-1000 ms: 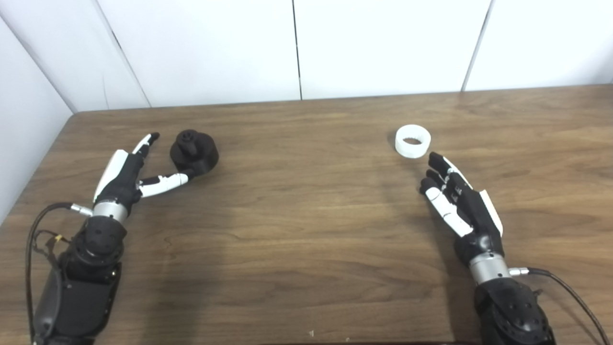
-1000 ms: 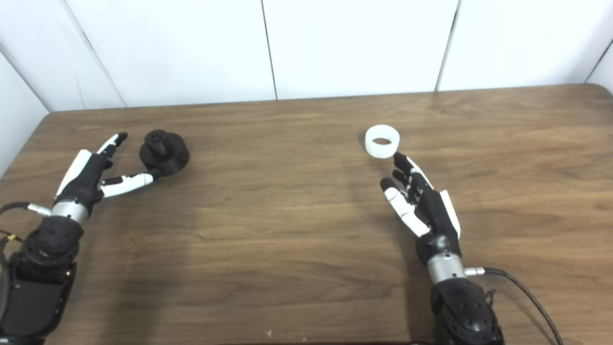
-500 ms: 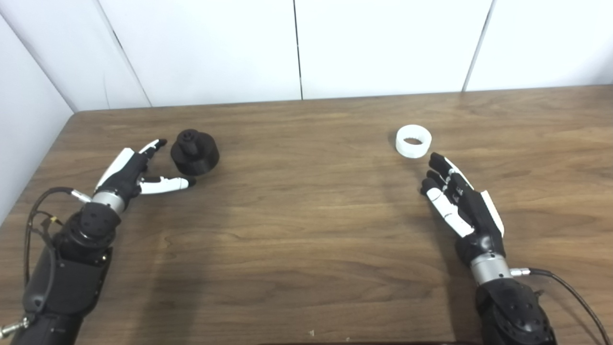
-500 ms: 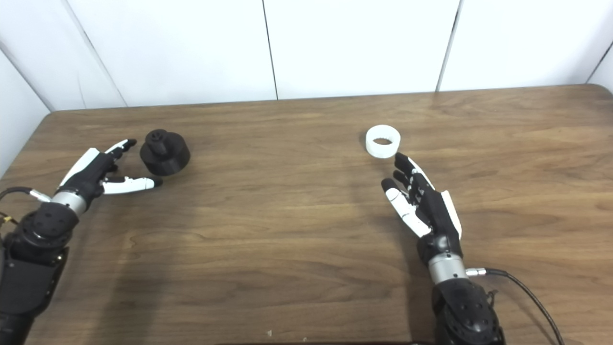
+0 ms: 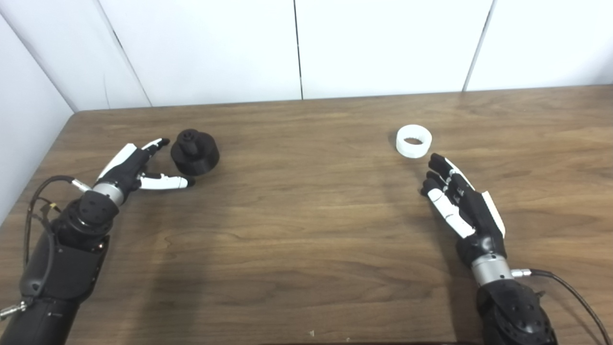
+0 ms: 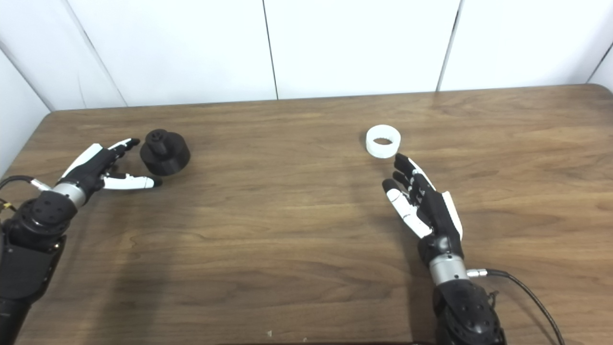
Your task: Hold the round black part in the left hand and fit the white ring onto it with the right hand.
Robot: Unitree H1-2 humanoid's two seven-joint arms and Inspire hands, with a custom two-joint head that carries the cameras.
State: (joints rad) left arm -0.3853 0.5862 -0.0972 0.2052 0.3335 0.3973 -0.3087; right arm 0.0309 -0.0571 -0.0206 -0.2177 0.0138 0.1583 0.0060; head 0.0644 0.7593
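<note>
The round black part [image 5: 195, 152], with a knob on top, stands on the wooden table [image 5: 306, 215] at the left. My left hand [image 5: 136, 166] lies just left of it, open, with fingers and thumb spread toward the part; whether it touches the part is unclear. The white ring [image 5: 414, 141] lies flat on the table at the right. My right hand [image 5: 457, 203] is open and empty, its fingertips [image 5: 433, 160] just short of the ring's near side.
White wall panels stand behind the table's far edge [image 5: 306, 97]. A wall closes the left side. Cables run from both wrists near the bottom corners.
My left hand has edged a little toward the black part and turned lower toward the table; its thumb still reaches along the part's near side. The right hand, the ring and the part have not moved.
</note>
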